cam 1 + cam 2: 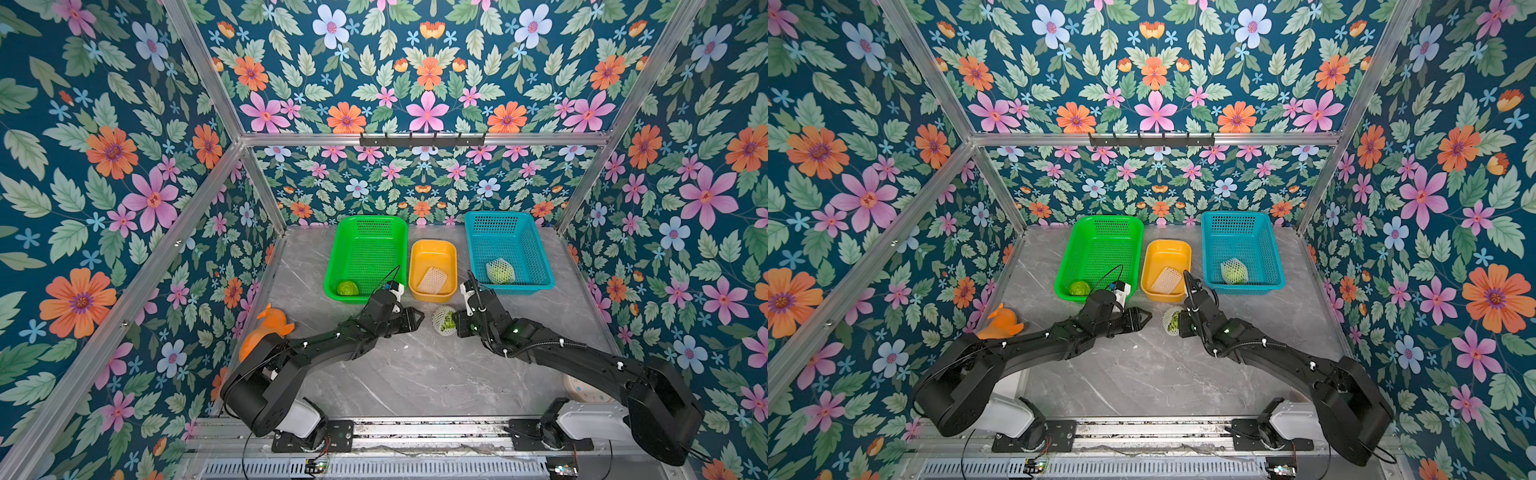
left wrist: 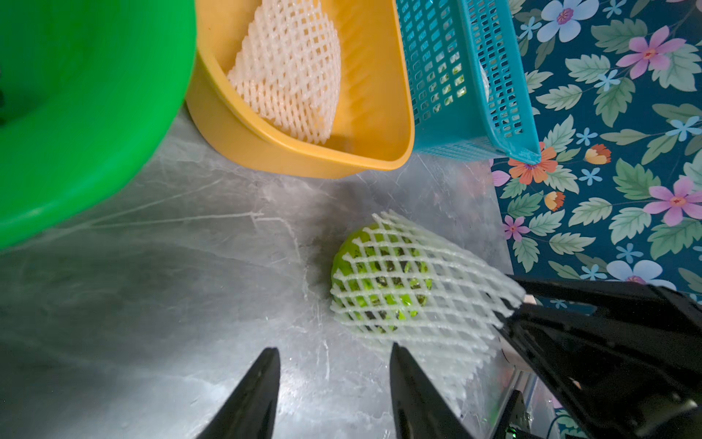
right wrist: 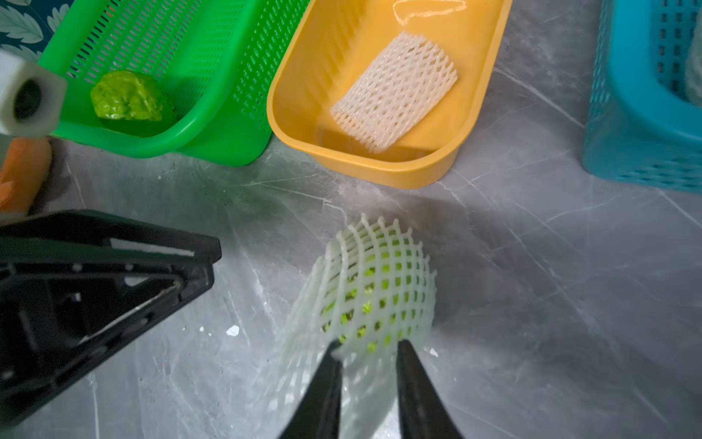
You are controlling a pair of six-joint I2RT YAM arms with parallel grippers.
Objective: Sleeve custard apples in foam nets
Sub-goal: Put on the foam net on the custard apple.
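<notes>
A custard apple [image 1: 443, 321] lies on the grey table [image 1: 415, 374] in front of the yellow tub, inside a foam net [image 2: 414, 304] whose loose end trails toward my right arm. My right gripper [image 3: 366, 349] is closing on that loose end of the net. My left gripper [image 2: 334, 351] stands open just left of the fruit, with nothing between its fingers. A bare custard apple [image 1: 347, 287] sits in the green basket [image 1: 365, 232]. A flat foam net [image 1: 432, 279] lies in the yellow tub [image 1: 432, 247]. A netted custard apple [image 1: 500, 271] rests in the blue basket [image 1: 536, 266].
An orange plush toy [image 1: 268, 328] stands at the table's left edge beside my left arm. A pale round object [image 1: 582, 390] lies partly under my right arm at the front right. Floral walls close in the table on three sides.
</notes>
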